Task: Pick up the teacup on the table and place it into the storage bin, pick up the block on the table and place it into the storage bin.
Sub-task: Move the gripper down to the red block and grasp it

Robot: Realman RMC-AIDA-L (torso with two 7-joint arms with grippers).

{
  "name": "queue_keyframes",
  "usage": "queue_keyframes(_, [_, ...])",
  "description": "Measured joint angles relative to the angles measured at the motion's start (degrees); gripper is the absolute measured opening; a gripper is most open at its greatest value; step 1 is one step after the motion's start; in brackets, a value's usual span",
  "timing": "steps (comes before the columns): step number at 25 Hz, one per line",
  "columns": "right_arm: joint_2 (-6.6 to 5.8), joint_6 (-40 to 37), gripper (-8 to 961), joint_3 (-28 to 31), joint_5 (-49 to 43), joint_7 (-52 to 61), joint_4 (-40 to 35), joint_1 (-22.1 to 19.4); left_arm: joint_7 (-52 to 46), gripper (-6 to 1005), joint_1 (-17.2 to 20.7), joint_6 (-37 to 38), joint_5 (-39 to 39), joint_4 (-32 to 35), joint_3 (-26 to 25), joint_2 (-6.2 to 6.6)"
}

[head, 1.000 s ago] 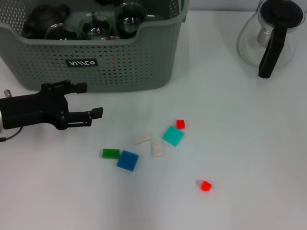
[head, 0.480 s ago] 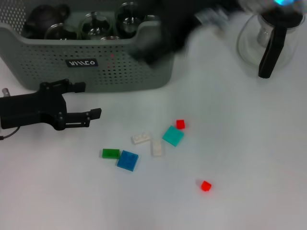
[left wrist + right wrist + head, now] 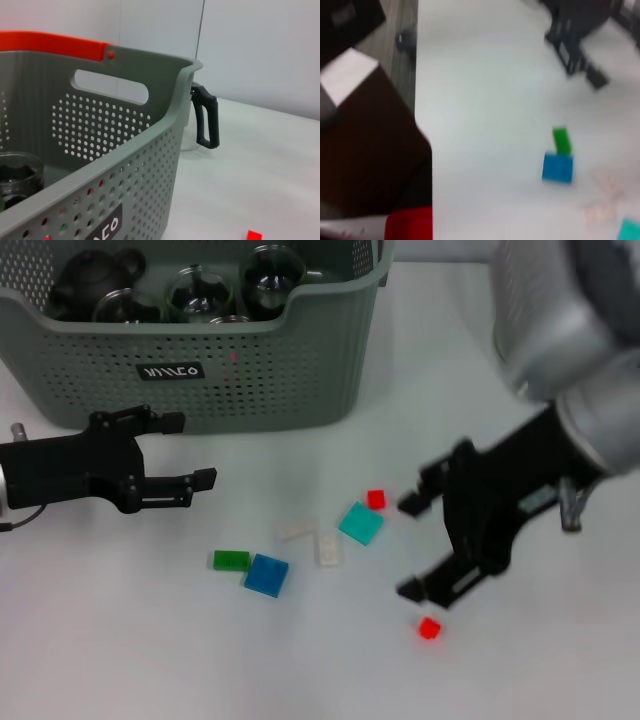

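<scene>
Left gripper (image 3: 205,478), fingers apart, unchanged at middle left below the storage bin (image 3: 300,370), upper left, glass teacups inside. Right gripper (image 3: 410,545), jaws spread, has swung down to lower right among the blocks; red block (image 3: 429,628) likely next. White table (image 3: 120,640); pale wall behind.

Bright, even and diffuse overhead, with only faint soft shadows on the white table (image 3: 200,660) beneath the storage bin (image 3: 270,370); crisp around that bin in head and left wrist views, smeared with motion blur throughout the right wrist view, softening the blue block (image 3: 558,167)
</scene>
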Motion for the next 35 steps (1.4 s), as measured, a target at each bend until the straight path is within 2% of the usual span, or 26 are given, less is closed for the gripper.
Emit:
queue_keyframes(8, [0.15, 3.89, 892, -7.82, -5.3, 0.38, 14.63, 4.49, -0.16, 876, -0.13, -0.2, -0.01, -0.34, -0.02, -0.23])
queue_keyframes(15, [0.39, 7.05, 891, -13.17, -9.12, 1.46, 21.96, 8.65, -3.23, 878, -0.4, -0.65, -0.07, -0.38, -0.26, -0.23])
queue_keyframes(21, [0.47, 10.5, 890, -17.52, -9.23, 1.51, 25.42, 10.7, -3.31, 880, -0.44, -0.87, -0.48, -0.97, -0.34, -0.35])
queue_keyframes(30, [0.71, 15.95, 889, -23.96, -8.7, 1.41, 25.57, 11.17, -3.1, 880, -0.92, 0.06, -0.22, -1.07, 0.08, -0.34])
queue_keyframes(35, [0.82, 17.16, 888, -25.85, -8.59, 1.46, 25.54, 11.74, -3.61, 879, -1.5, 0.25, -0.04, -1.04, 2.76, -0.21])
